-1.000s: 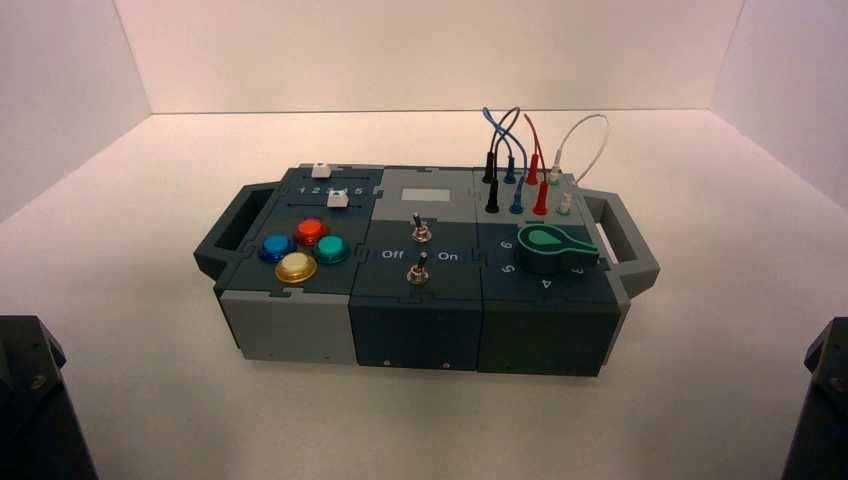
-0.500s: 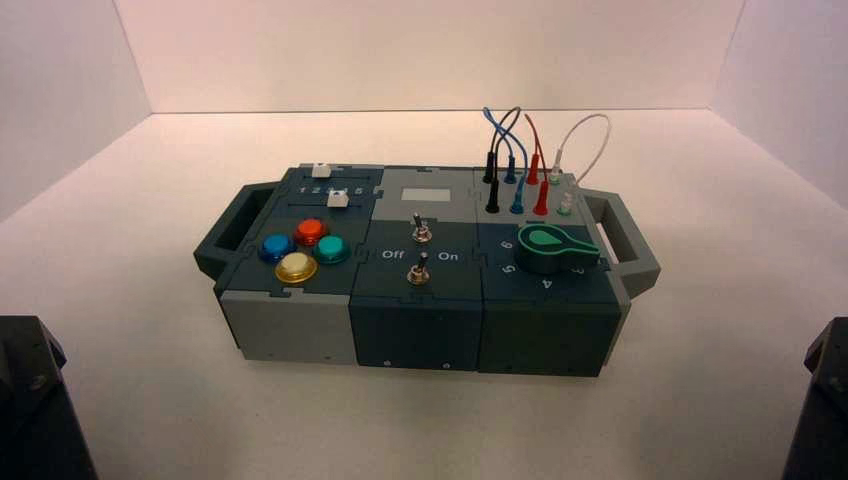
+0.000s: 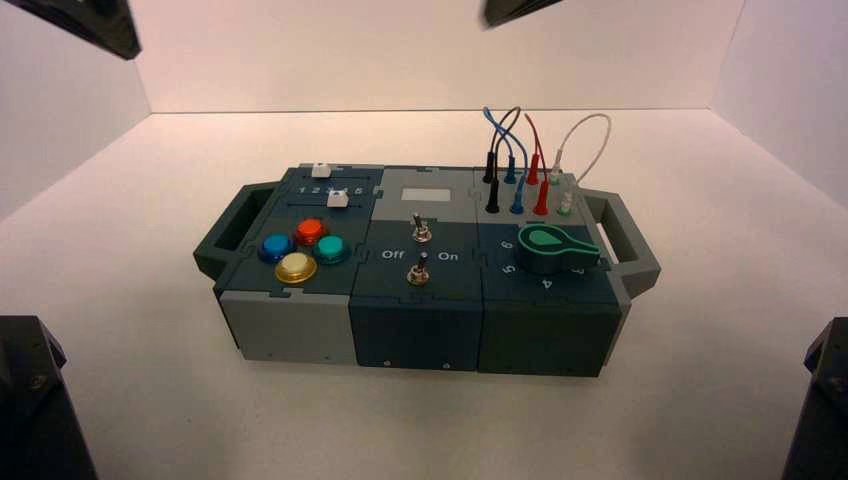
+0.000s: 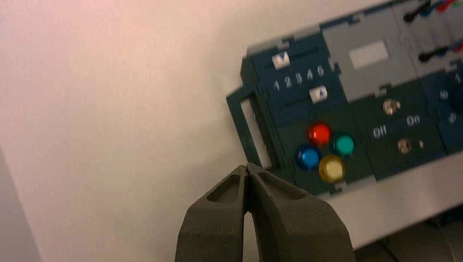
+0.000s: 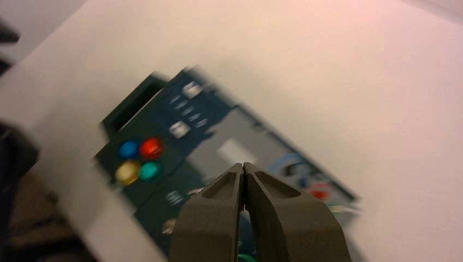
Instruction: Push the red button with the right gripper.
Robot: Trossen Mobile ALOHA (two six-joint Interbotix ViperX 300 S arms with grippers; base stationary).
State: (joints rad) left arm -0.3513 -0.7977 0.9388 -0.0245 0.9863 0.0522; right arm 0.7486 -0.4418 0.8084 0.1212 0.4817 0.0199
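Observation:
The red button [image 3: 309, 231] sits on the box's left module, behind the yellow button [image 3: 296, 267], between the blue button [image 3: 276, 247] and the teal button [image 3: 332, 249]. It also shows in the left wrist view [image 4: 319, 133] and the right wrist view [image 5: 151, 148]. My right gripper [image 5: 243, 165] is shut and empty, high above the box's middle, far from the button. My left gripper [image 4: 248, 168] is shut and empty, high above the table left of the box. In the high view only dark arm parts show at the top edge, on the left [image 3: 80, 25] and in the middle [image 3: 515, 10].
The box [image 3: 300, 325] has side handles, two white sliders [image 3: 338, 199], two toggle switches [image 3: 422, 232], a green knob [image 3: 545, 248] and plugged wires [image 3: 520, 165] at its back right. Black blocks [image 3: 35, 400] stand at both front corners of the table.
Dark parts of both arms have come into the top edge of the high view. The box and its parts have not moved.

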